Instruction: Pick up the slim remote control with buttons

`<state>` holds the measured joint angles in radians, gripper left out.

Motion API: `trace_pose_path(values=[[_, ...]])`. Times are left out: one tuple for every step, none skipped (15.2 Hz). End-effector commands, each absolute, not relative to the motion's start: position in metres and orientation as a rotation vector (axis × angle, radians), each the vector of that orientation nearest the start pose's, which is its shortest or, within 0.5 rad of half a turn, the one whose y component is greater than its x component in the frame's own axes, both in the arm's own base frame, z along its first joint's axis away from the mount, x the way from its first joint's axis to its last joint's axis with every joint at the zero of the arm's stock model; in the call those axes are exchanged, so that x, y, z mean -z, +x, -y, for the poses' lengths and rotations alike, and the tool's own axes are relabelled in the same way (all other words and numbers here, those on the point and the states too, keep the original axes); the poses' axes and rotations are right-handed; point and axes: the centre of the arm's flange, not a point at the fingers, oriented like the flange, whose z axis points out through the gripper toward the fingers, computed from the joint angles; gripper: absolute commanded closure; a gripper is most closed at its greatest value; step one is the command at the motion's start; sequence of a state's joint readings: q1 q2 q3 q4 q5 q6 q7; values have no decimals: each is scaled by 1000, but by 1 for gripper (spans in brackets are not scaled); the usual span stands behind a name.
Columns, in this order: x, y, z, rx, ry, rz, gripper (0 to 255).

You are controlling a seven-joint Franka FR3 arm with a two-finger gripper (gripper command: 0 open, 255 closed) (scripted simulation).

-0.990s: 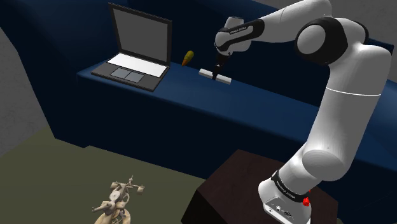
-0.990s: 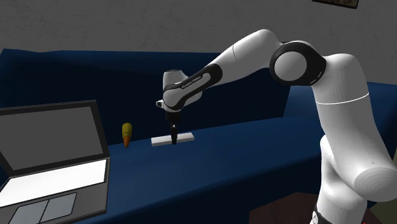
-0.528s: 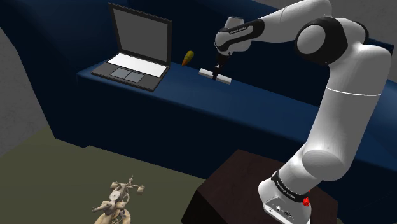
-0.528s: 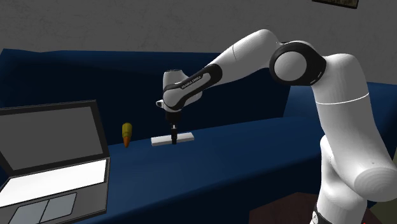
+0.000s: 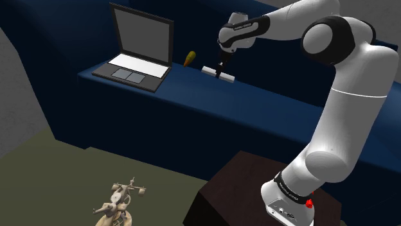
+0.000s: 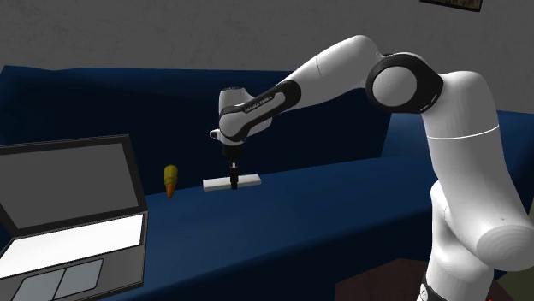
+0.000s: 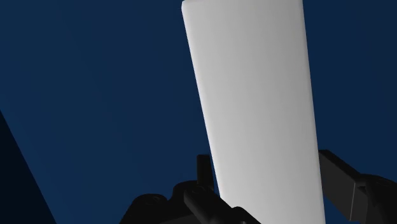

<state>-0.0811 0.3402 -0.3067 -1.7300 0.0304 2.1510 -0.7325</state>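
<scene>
Dark blue upholstery takes up most of my shoulder view: a sofa (image 5: pixel 193 122) whose seat carries an open laptop (image 5: pixel 136 50), a small orange object (image 5: pixel 189 59) near the laptop on the view's right, and then the remote (image 5: pixel 227 78), a slim, plain white slab. The white arm (image 5: pixel 347 109) reaches up and left from its dark stand (image 5: pixel 234 186), and the gripper (image 5: pixel 220 72) points down onto the middle of the remote. A tan figurine (image 5: pixel 119 205) sits on the olive floor (image 5: pixel 45 173) well below.

In the second exterior view I see the remote (image 6: pixel 250 181) lying level and crosswise at the seat's back, between the orange object (image 6: pixel 171 180) and the arm. The gripper (image 6: pixel 233 180) comes straight down on its centre. The laptop (image 6: pixel 73 218) is at the view's lower left. I cannot tell from here whether the remote touches the cushion.

The wrist view settles the grip for me. The remote (image 7: pixel 254 95) runs away from the gripper (image 7: pixel 264 159) over the blue sofa (image 7: pixel 95 95), and the black fingers (image 7: pixel 337 178) sit against its two long edges, pinching it across its narrow width.
</scene>
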Motion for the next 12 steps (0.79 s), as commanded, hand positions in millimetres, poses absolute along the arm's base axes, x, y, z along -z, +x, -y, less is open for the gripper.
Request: trace_pose_path(values=[[-413,614,231,70,-3205,568,255],[-419,614,231,70,-3205,568,255],[-424,614,231,70,-3205,568,255],[-429,614,231,70,-3205,568,255],[-434,614,231,70,-3205,568,255],[-440,614,231,70,-3205,568,255],[-445,614,231,70,-3205,568,255],[-450,614,231,70,-3205,568,255],[-456,614,231,70,-3205,568,255],[-461,614,231,70,-3205,568,255],[-462,614,231,70,-3205,568,255],[-462,614,231,70,-3205,568,255]])
